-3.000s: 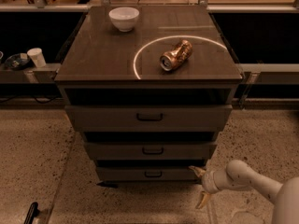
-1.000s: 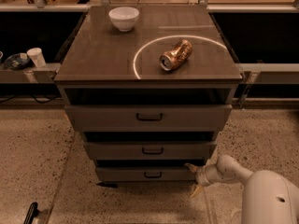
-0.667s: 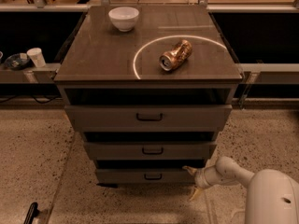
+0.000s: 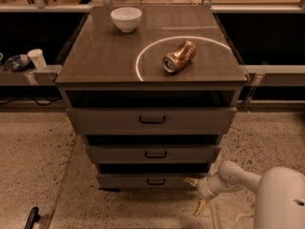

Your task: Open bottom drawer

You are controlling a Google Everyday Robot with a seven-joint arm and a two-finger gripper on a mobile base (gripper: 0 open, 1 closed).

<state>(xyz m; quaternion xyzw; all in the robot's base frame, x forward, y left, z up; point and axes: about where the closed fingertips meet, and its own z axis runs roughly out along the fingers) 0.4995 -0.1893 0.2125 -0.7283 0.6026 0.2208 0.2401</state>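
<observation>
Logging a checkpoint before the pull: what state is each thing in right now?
bottom drawer: looks shut, handle untouched
middle drawer: looks shut
top drawer: looks shut
can: dented, lying on its side
bowl: upright
hand: open, holding nothing, by the bottom drawer's right end

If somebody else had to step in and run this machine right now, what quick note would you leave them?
Claw: open, holding nothing, low near the floor by the right end of the bottom drawer, to the right of its handle.
Drawer: lowest of the three fronts, not visibly pulled out.
Done: the claw is at drawer height, nothing more.
Left: bring the claw onto the handle, close on it and pull the drawer out.
The bowl and crushed can on the cabinet top are not part of the job.
</observation>
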